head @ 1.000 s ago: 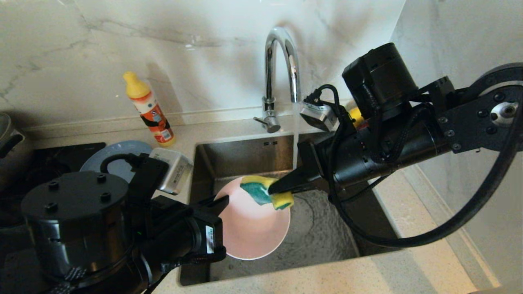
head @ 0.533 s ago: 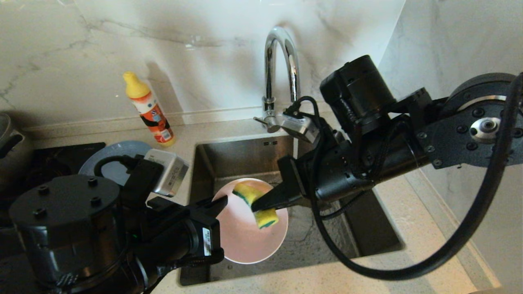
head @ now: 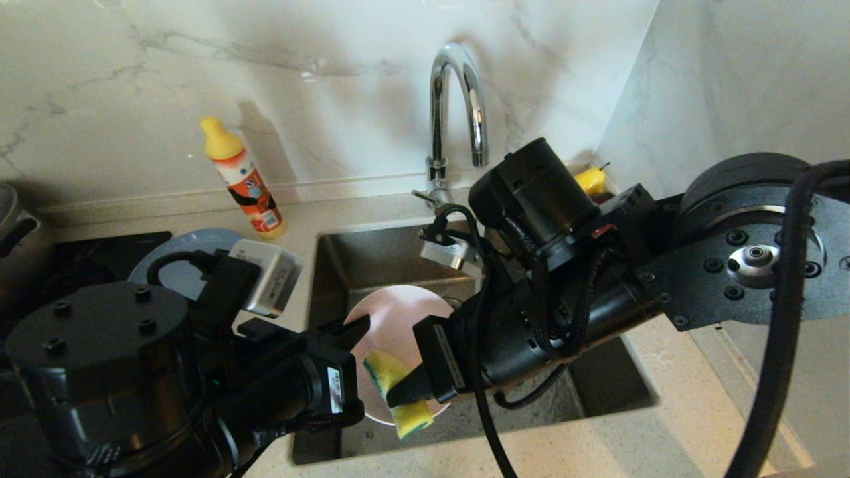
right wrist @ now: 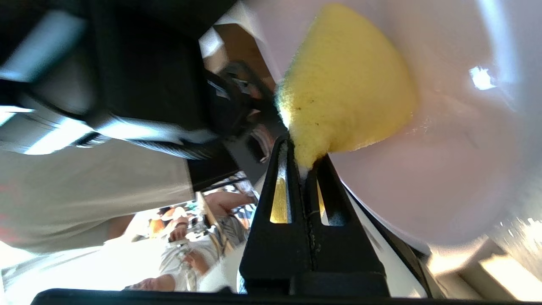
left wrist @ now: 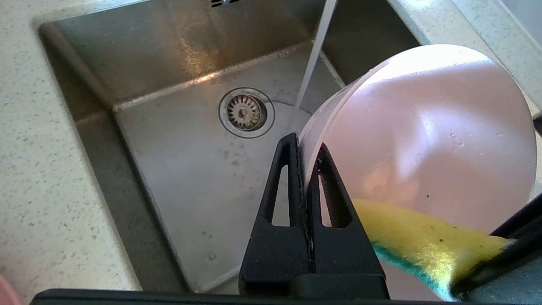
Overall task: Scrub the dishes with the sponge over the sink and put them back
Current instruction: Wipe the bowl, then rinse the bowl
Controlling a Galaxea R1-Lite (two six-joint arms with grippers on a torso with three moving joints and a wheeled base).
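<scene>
A pink plate [head: 398, 309] hangs tilted over the steel sink [head: 372, 259], and my left gripper [head: 362, 326] is shut on its rim. In the left wrist view the left gripper [left wrist: 305, 142] pinches that plate [left wrist: 423, 127] edge between its fingers. My right gripper [head: 398, 398] is shut on the yellow-green sponge [head: 388, 375], which presses on the plate's near, lower part. In the right wrist view the sponge [right wrist: 347, 93] bulges out of the right gripper [right wrist: 302, 148] against the plate [right wrist: 444, 169]. The grey-blue plate [head: 192, 242] lies on the counter at the left, partly hidden by my left arm.
The chrome faucet [head: 458, 99] stands behind the sink and a thin water stream [left wrist: 313, 63] runs down near the drain strainer [left wrist: 244, 112]. An orange detergent bottle [head: 242, 179] stands by the wall. A yellow pear [head: 591, 179] shows behind my right arm. A pot [head: 10, 219] sits at the far left.
My right gripper has dragged the sponge across the pink plate from its far rim down to its near rim. The left gripper has kept the plate nearly still.
</scene>
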